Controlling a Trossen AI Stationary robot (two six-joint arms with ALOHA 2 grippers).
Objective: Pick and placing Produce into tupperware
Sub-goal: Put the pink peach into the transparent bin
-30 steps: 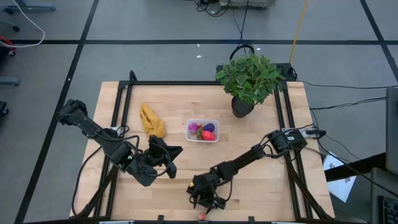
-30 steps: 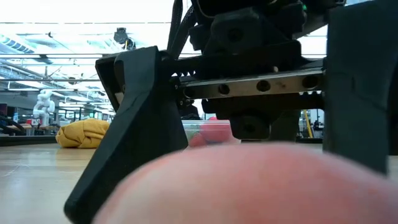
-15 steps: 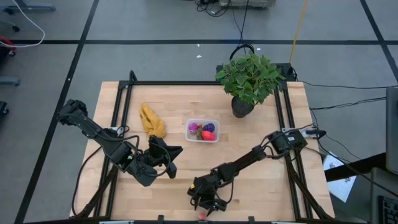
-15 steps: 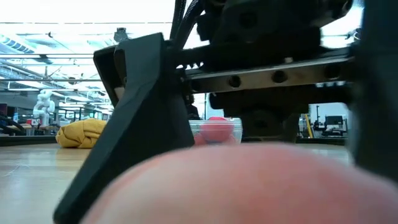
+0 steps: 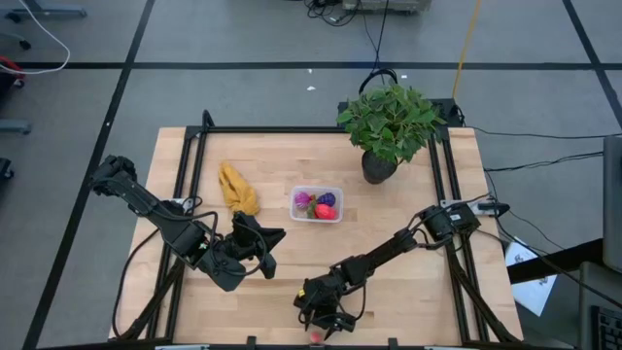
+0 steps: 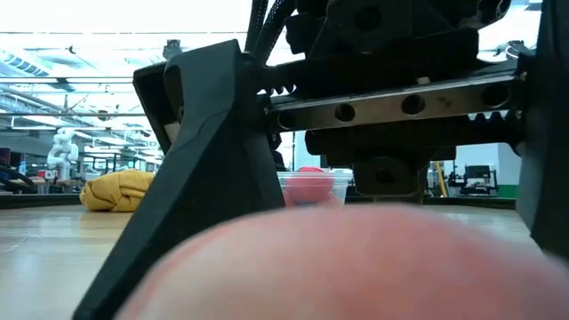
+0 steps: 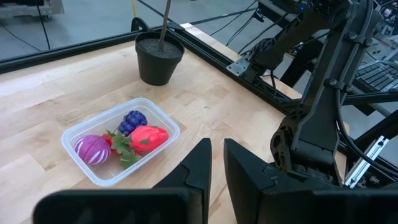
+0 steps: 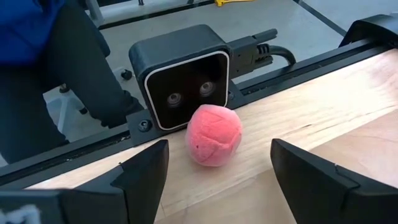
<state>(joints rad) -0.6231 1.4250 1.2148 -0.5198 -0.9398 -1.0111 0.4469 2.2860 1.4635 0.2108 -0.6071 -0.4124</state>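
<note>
You are at the grab step: your right gripper is wide open and holds nothing, the pink ball sits just ahead between its 2 fingers, so push forward, then squeeze.

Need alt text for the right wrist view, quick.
The right claw is open, its fingers either side of a pink ball on the wooden table. The ball sits right in front of a small black camera at the table's edge.
</note>
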